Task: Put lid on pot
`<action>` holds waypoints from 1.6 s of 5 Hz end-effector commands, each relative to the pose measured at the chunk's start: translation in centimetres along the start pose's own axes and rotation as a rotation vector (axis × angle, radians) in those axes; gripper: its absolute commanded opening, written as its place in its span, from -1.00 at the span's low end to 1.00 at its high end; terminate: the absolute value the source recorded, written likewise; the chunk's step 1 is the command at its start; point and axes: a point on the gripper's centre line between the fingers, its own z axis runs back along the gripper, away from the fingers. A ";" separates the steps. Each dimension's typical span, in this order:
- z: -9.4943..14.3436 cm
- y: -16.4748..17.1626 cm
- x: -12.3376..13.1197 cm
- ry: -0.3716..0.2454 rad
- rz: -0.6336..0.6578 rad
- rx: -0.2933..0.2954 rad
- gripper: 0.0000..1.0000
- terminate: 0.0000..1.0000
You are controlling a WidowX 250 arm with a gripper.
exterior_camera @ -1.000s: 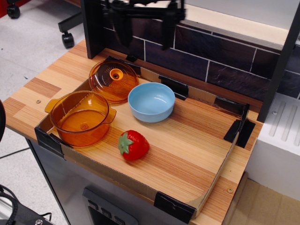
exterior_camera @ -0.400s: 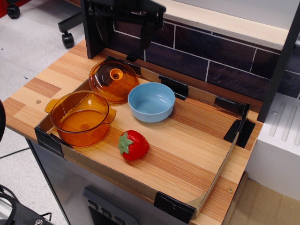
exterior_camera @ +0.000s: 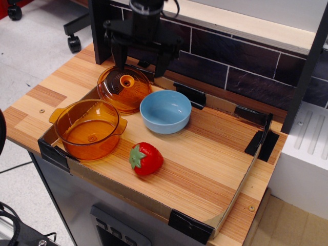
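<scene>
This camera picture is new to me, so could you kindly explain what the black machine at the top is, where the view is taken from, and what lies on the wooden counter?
The picture is taken from above and in front, looking down on a wooden counter edged with cardboard. The black machine at the top is a robot arm's gripper: two dark fingers pointing down, spread apart, holding nothing. It hangs near the back wall, over the far edge of the lid, a shallow amber dome with a small orange knob, leaning on the cardboard edge. In front of the lid stands the pot, amber, see-through, uncovered. To the lid's right sits a light blue bowl, and nearer the camera a toy strawberry. The lid is not yet on the pot.
</scene>
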 end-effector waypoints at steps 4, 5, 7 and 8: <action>-1.2 2.4 0.3 -0.047 0.018 0.037 1.00 -1.00; -1.7 2.4 0.4 -0.047 0.026 0.049 1.00 -1.00; -2.6 1.8 0.7 -0.047 0.044 0.076 1.00 -1.00; -1.9 1.8 1.0 -0.050 0.058 0.051 -1.00 -1.00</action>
